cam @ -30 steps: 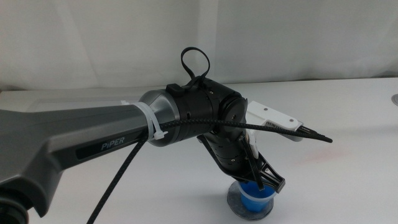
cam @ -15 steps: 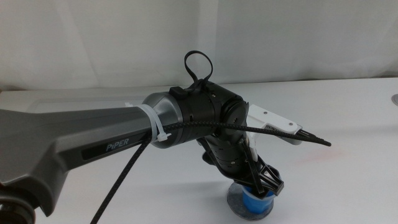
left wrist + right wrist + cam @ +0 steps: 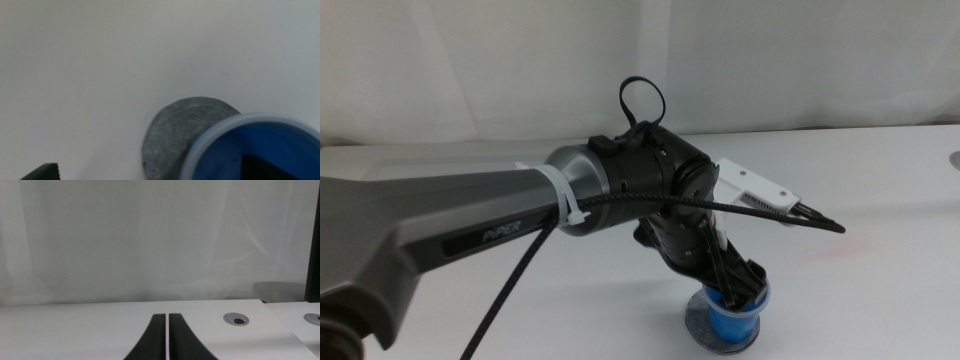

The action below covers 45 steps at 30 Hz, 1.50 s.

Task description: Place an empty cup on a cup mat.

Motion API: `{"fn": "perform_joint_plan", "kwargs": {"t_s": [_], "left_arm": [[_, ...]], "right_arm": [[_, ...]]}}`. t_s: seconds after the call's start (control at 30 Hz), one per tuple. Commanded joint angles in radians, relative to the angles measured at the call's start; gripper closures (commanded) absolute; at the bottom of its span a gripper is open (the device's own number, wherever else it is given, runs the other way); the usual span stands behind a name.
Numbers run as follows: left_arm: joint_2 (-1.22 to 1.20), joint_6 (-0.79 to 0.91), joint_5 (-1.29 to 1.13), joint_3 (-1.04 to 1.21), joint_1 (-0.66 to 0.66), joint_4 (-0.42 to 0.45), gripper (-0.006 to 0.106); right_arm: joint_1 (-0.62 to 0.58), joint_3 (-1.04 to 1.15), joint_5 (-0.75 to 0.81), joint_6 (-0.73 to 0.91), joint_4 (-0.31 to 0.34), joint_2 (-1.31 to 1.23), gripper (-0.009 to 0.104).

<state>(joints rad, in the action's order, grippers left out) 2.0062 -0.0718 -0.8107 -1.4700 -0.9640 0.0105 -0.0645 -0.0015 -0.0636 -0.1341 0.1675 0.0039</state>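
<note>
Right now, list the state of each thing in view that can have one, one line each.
cup: upright on the cup mat, empty apart from an end effector jaw inside it.
cup mat: flat on the table, partly covered by the cup.
left end effector: at the cup's rim, one jaw inside and one outside, open.
right end effector: waiting away from the cup, jaws shut.

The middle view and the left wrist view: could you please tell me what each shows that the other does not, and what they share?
Only the middle view shows the left arm reaching in, its cable, and the left claw at the cup's rim. Only the left wrist view looks down into the cup's blue inside, with one jaw inside it and the other outside. Both show the cup over the cup mat on the white table.
</note>
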Motion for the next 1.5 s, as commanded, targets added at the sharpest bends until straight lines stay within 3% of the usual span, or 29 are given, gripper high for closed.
{"fn": "perform_joint_plan", "kwargs": {"t_s": [0.0,0.47,1.07,1.23,1.47], "left_arm": [[-0.03,-0.038,0.005,-0.016,-0.003,0.054,0.009],[-0.26,-0.015,-0.024,-0.162,0.046,0.066,0.009],[-0.497,0.077,-0.135,-0.162,0.787,0.087,0.009],[-0.597,0.106,-0.139,-0.162,0.865,0.084,0.009],[-0.768,0.136,-0.156,-0.159,0.867,0.086,0.009]], "right_arm": [[0.005,0.034,-0.005,0.004,0.005,-0.035,0.098],[0.005,0.034,-0.005,0.004,0.005,-0.035,0.098],[0.005,0.034,-0.005,0.004,0.005,-0.035,0.098],[0.005,0.034,-0.005,0.004,0.005,-0.035,0.098],[0.005,0.034,-0.005,0.004,0.005,-0.035,0.098]]}}
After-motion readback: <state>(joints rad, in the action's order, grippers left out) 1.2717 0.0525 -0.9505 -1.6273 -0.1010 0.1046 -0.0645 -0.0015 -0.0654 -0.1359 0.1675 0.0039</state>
